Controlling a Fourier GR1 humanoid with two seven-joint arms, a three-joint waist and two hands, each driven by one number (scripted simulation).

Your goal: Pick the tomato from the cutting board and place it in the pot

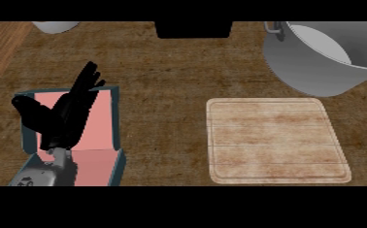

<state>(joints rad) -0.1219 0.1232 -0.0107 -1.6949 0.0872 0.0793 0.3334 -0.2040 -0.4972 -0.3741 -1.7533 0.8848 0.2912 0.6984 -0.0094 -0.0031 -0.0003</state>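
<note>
The pale wooden cutting board [276,139] lies at the lower right with nothing on it. The grey metal pot [315,59] stands at the upper right, tilted toward me, its inside pale and partly cut off by the view's edge. No tomato shows anywhere. My left hand [64,118] rests at the lower left with straight fingers pointing up and the thumb spread to the left, holding nothing. My right hand is out of view.
A teal box with a pink inside [100,139] sits under my left hand at the lower left. A black block [193,29] stands at the top centre and a white round object [55,26] at the top left.
</note>
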